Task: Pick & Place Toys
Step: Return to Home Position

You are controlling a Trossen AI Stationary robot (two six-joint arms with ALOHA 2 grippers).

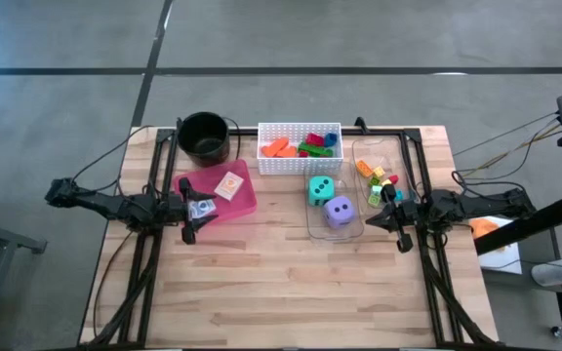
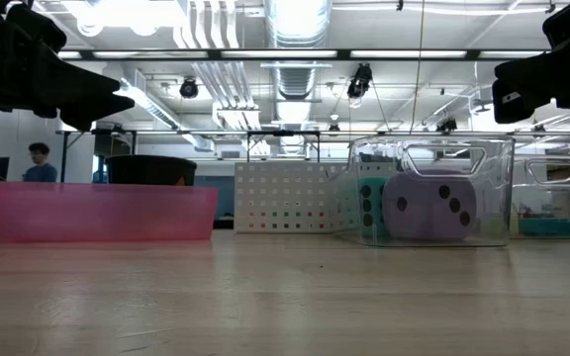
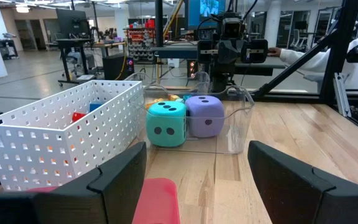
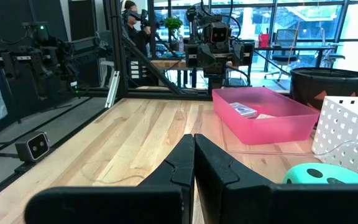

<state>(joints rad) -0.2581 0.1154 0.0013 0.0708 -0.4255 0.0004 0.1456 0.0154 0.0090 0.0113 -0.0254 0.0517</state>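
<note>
At the far edge of the wooden bench point(image 1: 291, 283) stand a black pot point(image 1: 204, 136) and, beside it, a white basket point(image 1: 300, 164) with many small holes. In front of the pot lies a pink tray point(image 1: 245, 200). In front of the basket is a clear bin point(image 1: 315, 229), and a second clear bin point(image 1: 369, 151) stands just beside it on the right. Far behind the bench, in the low view, a person point(image 2: 38, 163) is in the room.

The teal die point(image 1: 321, 189) and the purple die point(image 1: 339, 211) sit together in the first clear bin, touching each other, both with black dots. Small blocks point(image 1: 379, 180) in orange, yellow, green and red lie in a heap in the second bin. More pieces point(image 1: 301, 146) are in the white basket: orange, red, green and blue. Two cards point(image 1: 228, 185) lie flat in the pink tray, one light with some orange, the other darker and nearer to the left arm.

The left end effector point(image 3: 197, 186) hangs at the left side of the pink tray and points toward the dice. Its fingers are spread wide and hold nothing. The right end effector point(image 4: 194, 165) is at the near end of the second bin, close to the heap of blocks, and points across the bench toward the tray. Its two fingers are pressed together with nothing between them. Both arms reach in level from the two sides, raised above the bench.
</note>
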